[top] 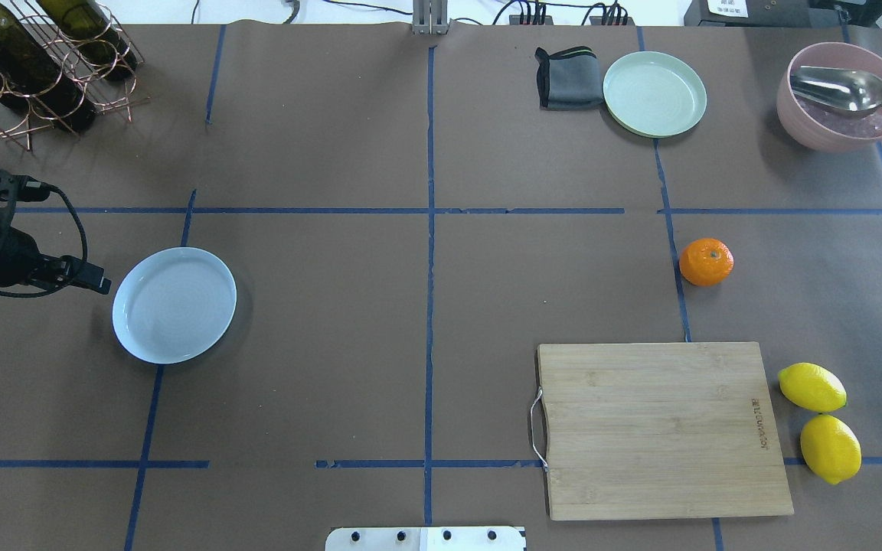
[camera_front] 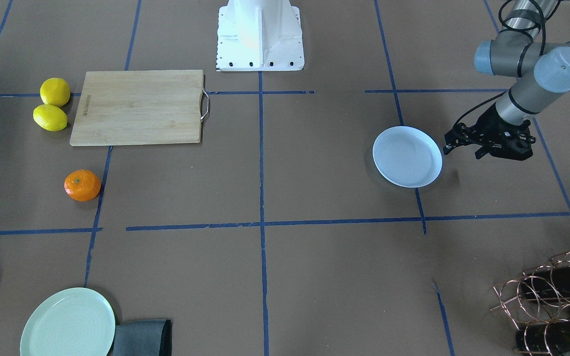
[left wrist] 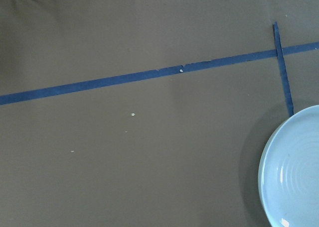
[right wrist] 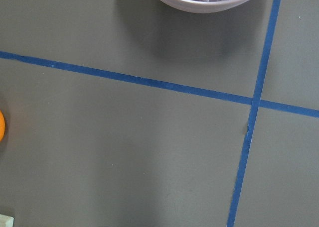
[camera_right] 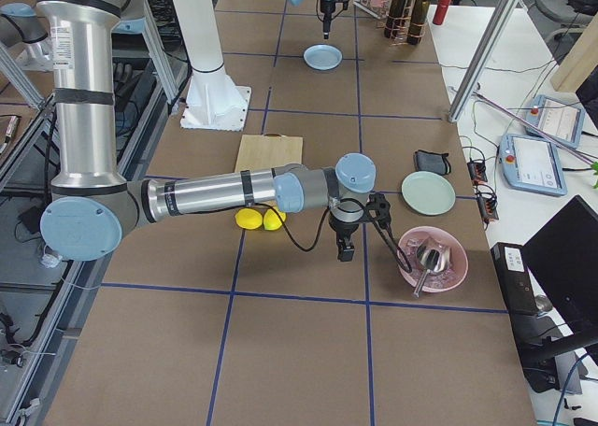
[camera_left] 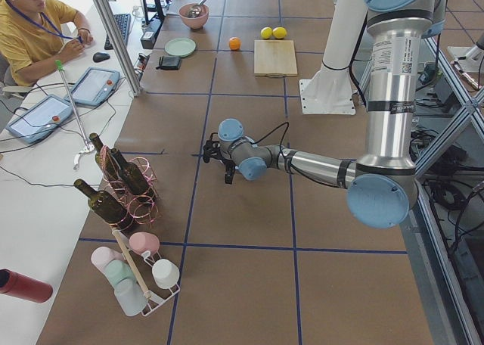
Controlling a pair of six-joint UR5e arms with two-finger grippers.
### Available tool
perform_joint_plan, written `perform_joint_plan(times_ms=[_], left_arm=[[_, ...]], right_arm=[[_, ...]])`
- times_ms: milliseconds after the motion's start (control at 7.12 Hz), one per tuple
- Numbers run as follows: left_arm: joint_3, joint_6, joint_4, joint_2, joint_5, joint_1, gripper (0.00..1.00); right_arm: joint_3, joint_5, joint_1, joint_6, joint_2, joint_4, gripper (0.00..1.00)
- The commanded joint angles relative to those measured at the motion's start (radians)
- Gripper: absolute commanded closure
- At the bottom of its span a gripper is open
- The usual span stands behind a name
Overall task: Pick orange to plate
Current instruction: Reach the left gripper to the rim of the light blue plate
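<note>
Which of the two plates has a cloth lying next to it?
The pale green plate; a folded grey cloth lies right beside it. The bluish-white plate has none.

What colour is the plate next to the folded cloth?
The plate beside the cloth is pale green, clearest in the overhead view.

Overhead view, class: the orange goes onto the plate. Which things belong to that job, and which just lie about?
Job: round bright-orange mandarin; round pale bluish-white plate.
Lying about: pale green plate; two yellow lemons; wooden cutting board; grey cloth; pink bowl; metal spoon; copper-wire bottle rack.
</note>
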Motion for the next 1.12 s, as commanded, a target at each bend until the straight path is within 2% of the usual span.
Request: perform_joint_plan(times_ms=[0, 281, 421, 562, 983], left_arm=[[0.020, -0.065, 0.000, -0.028, 0.007, 0.069, 0.00], [0.031, -0.065, 0.000, -0.030, 0.007, 0.071, 0.16], [0.034, -0.065, 0.000, -0.031, 0.007, 0.072, 0.51], [0.034, -0.060, 0.000, -0.034, 0.005, 0.072, 1.00], [0.019, -0.070, 0.000, -0.042, -0.007, 0.071, 1.00]], right_arm=[[-0.001, 0.000, -0.001, 0.002, 0.000, 0.000, 0.00], [-0.001, -0.002, -0.009, 0.003, 0.001, 0.000, 0.00], [-0.001, -0.002, -0.009, 0.003, 0.001, 0.000, 0.00], [-0.001, -0.002, -0.010, 0.003, 0.001, 0.000, 0.00], [-0.002, -0.002, -0.010, 0.003, 0.001, 0.000, 0.00]])
